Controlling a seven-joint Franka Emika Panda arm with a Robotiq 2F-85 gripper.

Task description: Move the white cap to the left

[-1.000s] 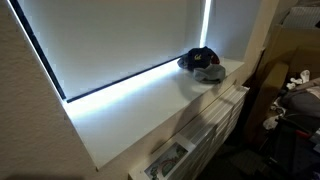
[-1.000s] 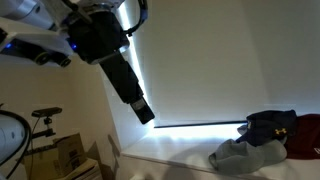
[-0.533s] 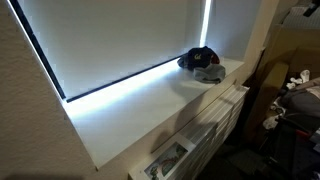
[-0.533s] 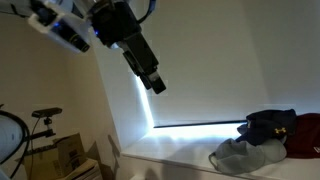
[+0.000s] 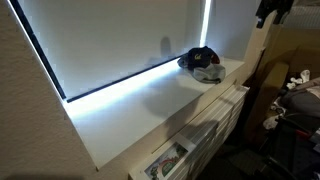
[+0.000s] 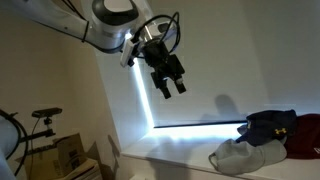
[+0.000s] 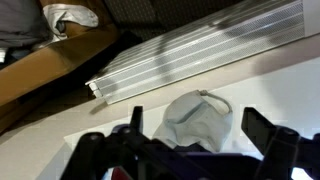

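Observation:
The white cap lies crumpled on the white windowsill, right in front of a dark navy cap. In an exterior view both sit at the sill's far end, the white cap beside the dark cap. My gripper hangs open and empty in the air, well above the sill and apart from the caps; it also shows at the top edge. In the wrist view the white cap lies between my open fingers, far below them, with the dark cap at the bottom edge.
A closed window blind rises behind the sill. A white radiator runs under the sill and shows in the wrist view. Cardboard boxes stand on the floor. Clutter lies beside the radiator.
My arm has swung across toward the caps' side. The gripper now enters the top edge of an exterior view. The caps have not moved.

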